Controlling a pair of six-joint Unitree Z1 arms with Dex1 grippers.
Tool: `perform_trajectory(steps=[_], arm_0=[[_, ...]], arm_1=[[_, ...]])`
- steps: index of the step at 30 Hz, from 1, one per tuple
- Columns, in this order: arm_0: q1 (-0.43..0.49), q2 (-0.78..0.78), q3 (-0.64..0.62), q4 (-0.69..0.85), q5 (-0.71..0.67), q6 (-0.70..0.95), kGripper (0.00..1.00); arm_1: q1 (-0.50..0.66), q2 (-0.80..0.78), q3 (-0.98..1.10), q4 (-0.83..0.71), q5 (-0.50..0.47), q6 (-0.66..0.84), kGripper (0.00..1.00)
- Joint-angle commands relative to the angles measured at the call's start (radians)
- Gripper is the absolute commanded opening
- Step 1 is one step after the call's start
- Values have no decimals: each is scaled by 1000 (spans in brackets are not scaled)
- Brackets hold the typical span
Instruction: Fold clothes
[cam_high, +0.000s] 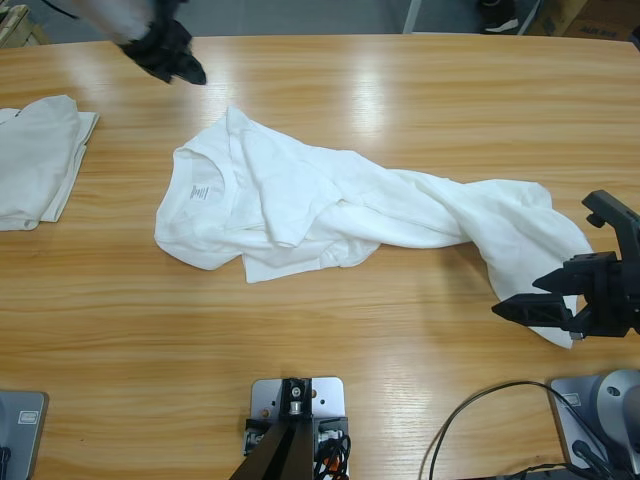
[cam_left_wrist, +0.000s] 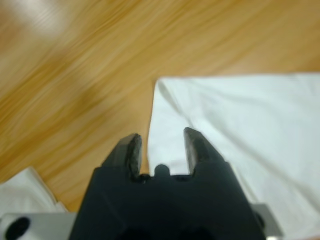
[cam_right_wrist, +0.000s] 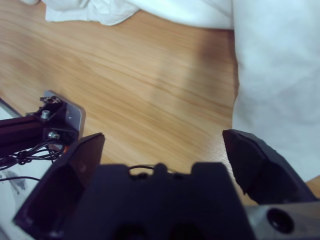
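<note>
Wooden table (cam_high: 400, 90), crumpled white shirt (cam_high: 330, 205), folded shirt (cam_high: 35, 160) left.

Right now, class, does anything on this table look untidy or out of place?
Yes. The crumpled white fabric shirt in the middle of the long wooden table lies twisted and bunched, its right end trailing toward the right gripper. The folded white shirt at the left edge looks neat by contrast.

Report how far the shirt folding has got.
Done: one folded white shirt lies at the table's edge. In hand: nothing; the left gripper and right gripper are open at opposite ends of the crumpled white shirt. Left: folding it.
</note>
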Motion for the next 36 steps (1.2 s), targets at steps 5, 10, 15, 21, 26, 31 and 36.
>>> perform_trajectory(steps=[5,10,15,21,26,31,36], arm_0=[[-404,-236,475,-154,-5,276,991],[-502,-199,493,-186,0,372,996],[-505,-137,437,-205,32,375,1000],[-509,-35,405,-225,36,368,996],[-509,-9,356,-234,87,317,706],[-498,5,271,-231,101,287,0],[-468,25,266,-230,102,257,0]], arm_1=[[-9,11,38,-23,9,11,964],[-8,17,41,-25,9,11,964],[-9,17,43,-25,10,11,964],[-9,19,42,-25,12,11,964],[-9,29,41,-27,15,11,964],[-8,39,43,-32,15,11,964],[-8,50,43,-39,20,11,964]])
